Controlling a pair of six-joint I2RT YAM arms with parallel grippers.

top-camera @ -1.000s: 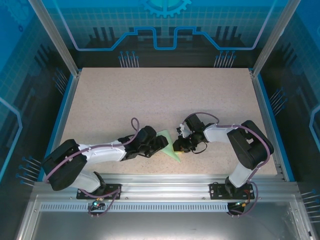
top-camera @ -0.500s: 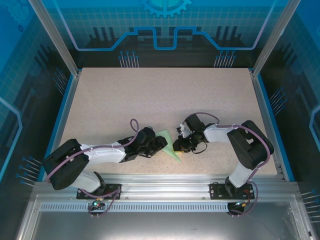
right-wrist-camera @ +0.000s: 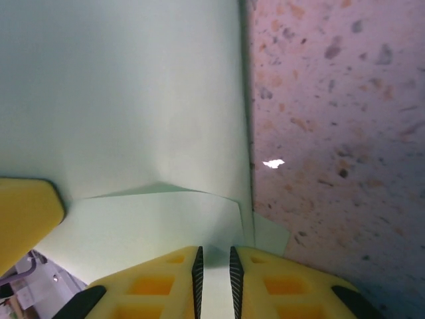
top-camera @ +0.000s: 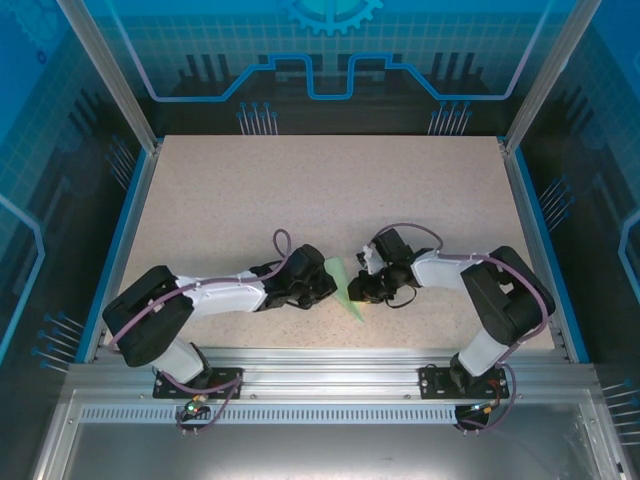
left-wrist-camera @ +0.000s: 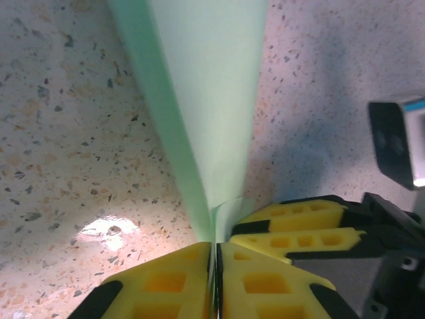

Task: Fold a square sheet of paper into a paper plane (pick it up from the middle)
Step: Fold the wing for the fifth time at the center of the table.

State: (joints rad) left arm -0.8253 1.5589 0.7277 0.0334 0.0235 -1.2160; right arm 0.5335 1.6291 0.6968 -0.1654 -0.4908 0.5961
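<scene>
The pale green paper plane is a slim pointed dart standing on edge on the speckled table between my two grippers. From the left, my left gripper is pinched onto its near edge; in the left wrist view the yellow pads meet with the paper squeezed in the seam. My right gripper is at the opposite side, not gripping it. In the right wrist view its jaws stand a narrow slit apart with folded layers of paper running into them. The right gripper's fingers also appear in the left wrist view.
The speckled tabletop has blue side rims and an aluminium rail along the near edge. Both arms lie low across the near middle. The right wrist's camera housing sits close beside the left gripper.
My left gripper has slid right and closed on the paper's edge. The paper now looks narrower, standing more upright. The right gripper has barely moved.
</scene>
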